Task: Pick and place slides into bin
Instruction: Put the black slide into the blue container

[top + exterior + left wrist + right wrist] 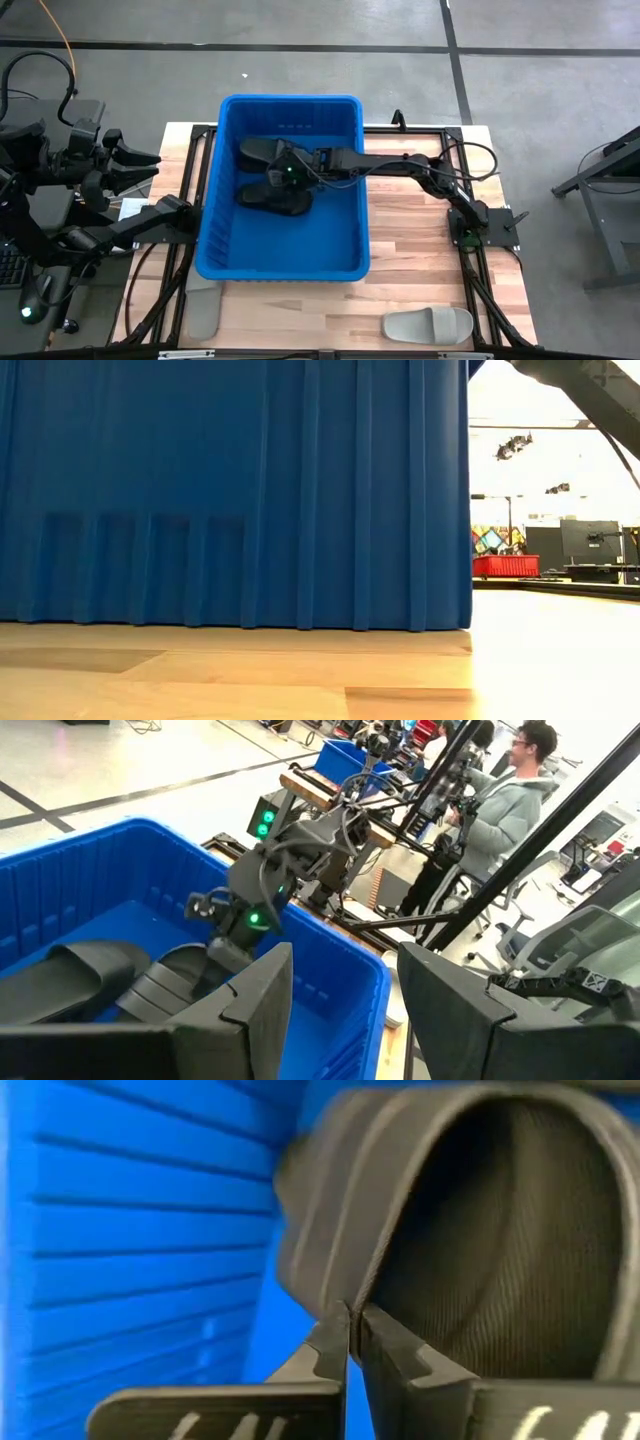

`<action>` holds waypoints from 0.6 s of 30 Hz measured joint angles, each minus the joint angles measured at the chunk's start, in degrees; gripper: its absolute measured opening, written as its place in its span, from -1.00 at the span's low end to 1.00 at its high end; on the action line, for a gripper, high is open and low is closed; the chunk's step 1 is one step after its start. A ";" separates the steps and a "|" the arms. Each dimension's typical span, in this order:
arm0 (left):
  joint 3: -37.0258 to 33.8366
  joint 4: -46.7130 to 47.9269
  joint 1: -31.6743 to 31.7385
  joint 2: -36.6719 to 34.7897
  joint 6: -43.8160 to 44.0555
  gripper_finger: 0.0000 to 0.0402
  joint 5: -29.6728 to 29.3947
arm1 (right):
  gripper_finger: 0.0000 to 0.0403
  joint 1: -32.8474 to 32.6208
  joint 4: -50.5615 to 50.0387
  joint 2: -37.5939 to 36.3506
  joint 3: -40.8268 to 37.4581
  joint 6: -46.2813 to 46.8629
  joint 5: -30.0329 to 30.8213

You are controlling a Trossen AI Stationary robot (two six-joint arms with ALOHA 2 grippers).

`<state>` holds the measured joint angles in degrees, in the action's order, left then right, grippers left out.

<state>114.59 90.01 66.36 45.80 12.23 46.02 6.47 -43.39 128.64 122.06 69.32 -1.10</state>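
- Wooden table [420,250] carries the blue bin [283,263]; two grey slides [428,325] wait outside.
- Right gripper [352,1330], inside the bin, pinches a black slide [480,1230] by its strap edge.
- Rubber looks light and floppy; the strap is probably the best hold.
- Left gripper [340,1010] is parked beside the bin, jaws apart, empty.

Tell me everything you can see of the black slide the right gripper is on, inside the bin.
The black slide is a dark, rubbery slip-on with one wide ribbed band strap. It sits inside the blue bin, toward the bin's left half, beside a second black slide. The right gripper reaches down into the bin over it; its fingers are pinched shut on the strap's edge. Whether the sole rests on the bin floor or is lifted cannot be told.
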 joint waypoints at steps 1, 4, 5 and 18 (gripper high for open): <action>0.00 0.00 -0.02 0.00 0.02 -0.14 0.00 | -0.99 0.00 0.23 0.03 -1.06 0.45 -0.92; 0.00 0.00 0.00 0.00 0.03 -0.14 0.02 | -0.90 -0.01 -1.49 0.49 -3.17 2.05 -3.03; -0.01 0.00 0.00 0.00 0.09 -0.14 0.02 | -0.85 -0.01 -2.96 0.55 -3.21 1.81 -3.31; 0.00 0.00 0.00 0.00 0.18 -0.14 0.02 | 0.23 0.31 -7.50 0.48 -3.19 1.18 -0.59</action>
<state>114.59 90.02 66.37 45.80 12.42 46.04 6.79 -50.89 129.12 118.87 70.50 -1.69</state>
